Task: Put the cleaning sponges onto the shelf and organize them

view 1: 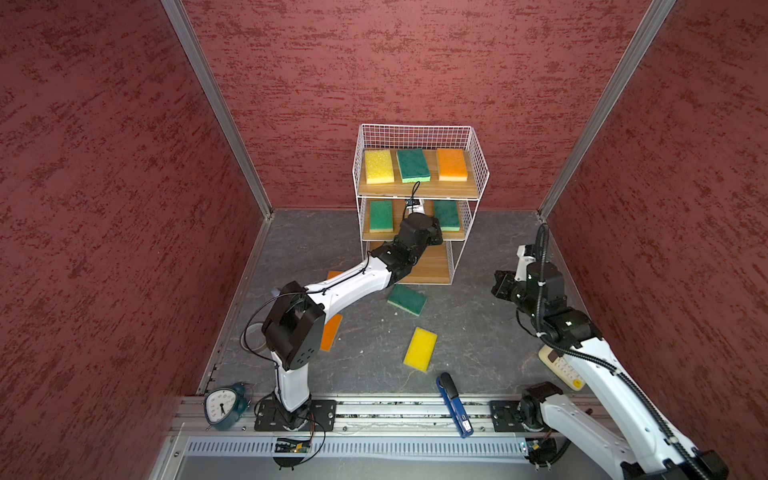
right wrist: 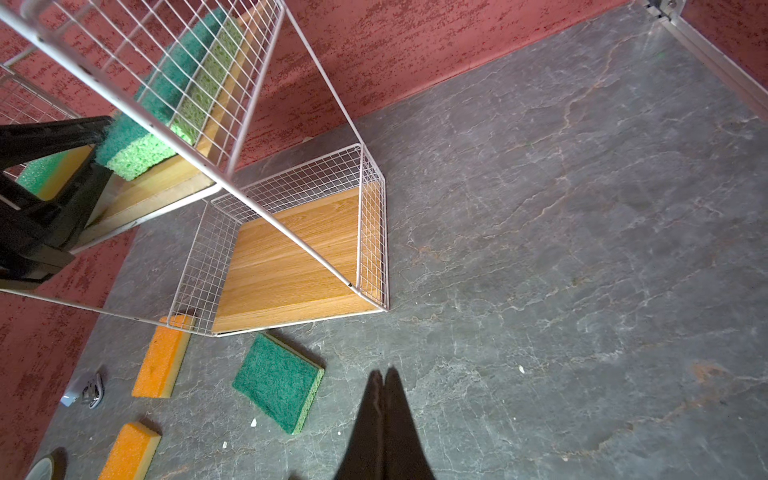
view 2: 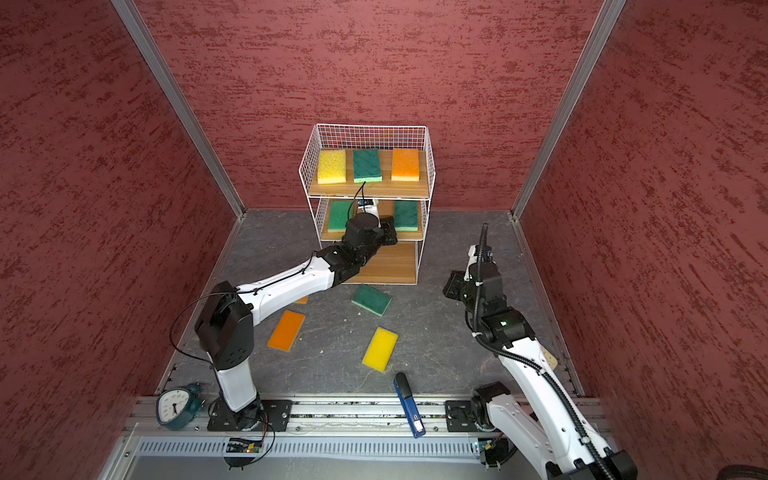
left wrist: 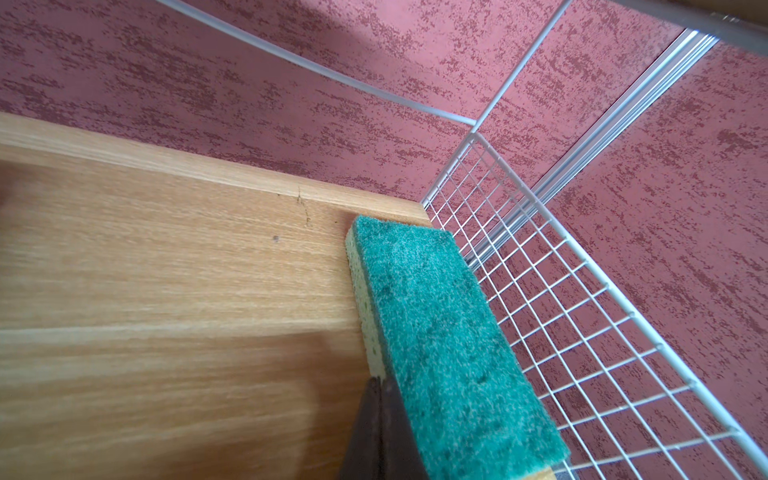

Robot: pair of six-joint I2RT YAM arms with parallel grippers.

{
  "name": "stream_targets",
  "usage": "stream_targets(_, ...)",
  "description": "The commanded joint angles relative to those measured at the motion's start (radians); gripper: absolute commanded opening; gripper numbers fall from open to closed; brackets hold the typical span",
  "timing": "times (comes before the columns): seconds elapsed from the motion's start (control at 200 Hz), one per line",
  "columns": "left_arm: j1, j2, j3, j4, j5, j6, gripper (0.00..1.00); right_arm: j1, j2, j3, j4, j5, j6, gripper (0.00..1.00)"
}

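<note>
Dull red textured walls (view 1: 415,62) close in a grey stone-patterned worktop (view 1: 478,332). At the back stands the shelf (view 1: 415,189), a three-tier white wire-grid rack with light brown wooden boards.

On its top board three flat rectangular sponges lie side by side: a yellow sponge (view 1: 379,166), a dark green sponge (view 1: 413,165) and an orange sponge (view 1: 451,164). The middle board carries a green left-hand sponge (view 1: 381,215) and a green right-hand sponge (view 1: 447,215), the latter close against the wire side.

The left gripper (left wrist: 380,384) reaches into the middle tier between those two. Its jaws are pressed together with nothing between them, and its tips are right at the pale edge of the green right-hand sponge.

The right gripper (right wrist: 384,376) hangs over bare worktop to the right of the shelf, its jaws likewise closed and holding nothing.

On the worktop lie a loose green sponge (view 1: 407,300) just in front of the shelf, a loose yellow sponge (view 1: 420,348) nearer the front, and two loose orange sponges (right wrist: 162,361) partly hidden under the left arm in the top left view.

A teal alarm clock (view 1: 222,407) and a blue stapler (view 1: 455,409) rest on the front rail.
</note>
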Motion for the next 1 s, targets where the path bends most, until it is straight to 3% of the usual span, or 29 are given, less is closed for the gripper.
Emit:
stream_targets(0.0, -0.007, -0.020, -0.034, -0.025, 0.015, -0.009, 0.01, -0.008, -0.016, -0.015, 0.029, -0.010, -0.010, 0.00)
stream_targets(0.09, -0.006, -0.041, -0.051, -0.039, -0.010, -0.021, 0.03, -0.009, -0.015, -0.013, 0.027, -0.013, -0.012, 0.00)
stream_targets(0.291, -0.032, -0.167, -0.130, -0.070, -0.061, 0.023, 0.19, -0.011, -0.010, -0.007, 0.018, -0.014, -0.021, 0.00)
stream_targets(0.376, -0.054, -0.249, -0.166, -0.100, -0.072, 0.060, 0.26, -0.010, -0.004, 0.001, 0.015, -0.006, -0.030, 0.05)
stream_targets(0.506, -0.102, -0.371, -0.210, -0.249, -0.110, 0.095, 0.41, -0.010, 0.010, 0.009, 0.019, -0.003, -0.035, 0.16)
stream_targets(0.651, -0.139, -0.490, -0.270, -0.506, -0.132, 0.019, 0.53, -0.010, 0.039, 0.031, 0.029, 0.001, -0.047, 0.32)
stream_targets(0.716, -0.168, -0.535, -0.301, -0.627, -0.156, -0.021, 0.53, -0.011, 0.060, 0.049, 0.039, -0.001, -0.051, 0.34)
stream_targets(0.787, -0.193, -0.579, -0.346, -0.711, -0.075, -0.033, 0.50, -0.011, 0.083, 0.088, 0.040, -0.013, -0.050, 0.32)
stream_targets(0.842, -0.250, -0.602, -0.381, -0.775, -0.049, -0.047, 0.55, -0.010, 0.099, 0.118, 0.047, -0.021, -0.047, 0.33)
stream_targets(0.997, -0.541, -0.622, -0.487, -0.884, -0.263, -0.156, 0.64, -0.011, 0.157, 0.173, 0.042, -0.006, -0.049, 0.39)
